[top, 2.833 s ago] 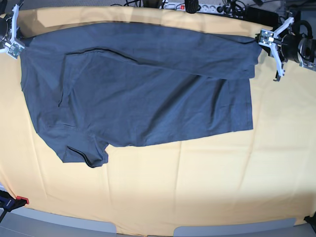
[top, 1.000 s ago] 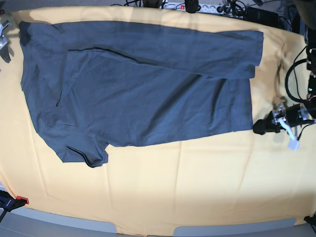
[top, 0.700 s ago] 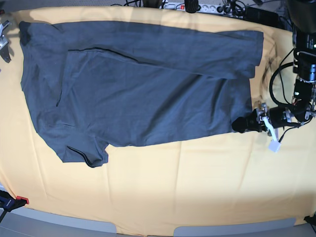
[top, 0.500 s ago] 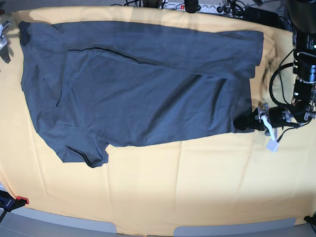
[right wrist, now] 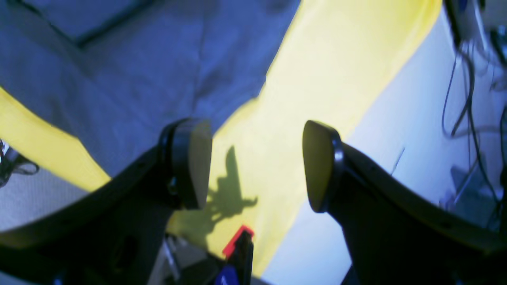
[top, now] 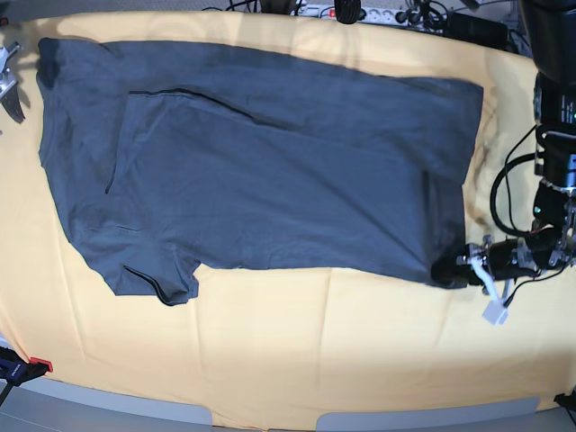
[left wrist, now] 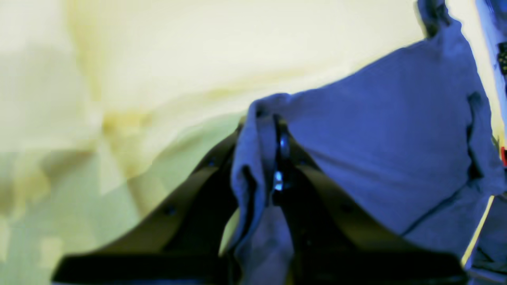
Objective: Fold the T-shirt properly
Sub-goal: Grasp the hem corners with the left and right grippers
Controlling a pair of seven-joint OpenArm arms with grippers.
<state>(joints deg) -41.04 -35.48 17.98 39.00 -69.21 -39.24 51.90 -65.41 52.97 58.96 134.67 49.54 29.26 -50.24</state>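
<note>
The dark slate-grey T-shirt [top: 270, 171] lies spread across the yellow-orange tablecloth [top: 315, 351], one sleeve [top: 157, 283] pointing at the front left. At the shirt's front right corner my left gripper [top: 447, 272] is shut on the hem. The left wrist view shows that fabric [left wrist: 376, 130] bunched between the closed fingers of this gripper [left wrist: 273, 126]. My right gripper [top: 9, 85] stands at the far left edge, beside the shirt's back left corner. In the right wrist view it [right wrist: 255, 162] is open and empty above bare cloth, the T-shirt [right wrist: 119, 67] just off its left finger.
A power strip [top: 360, 13] and cables run along the table's back edge. Black cables [top: 504, 189] loop beside the arm on the right. A red clamp [top: 36, 364] grips the front left edge. Bare tablecloth stretches along the front.
My left gripper slid onto the shirt's front right corner, shut on it and drew it toward the front. The folded band along the shirt's back edge is still there. The right gripper has moved up and sideways.
</note>
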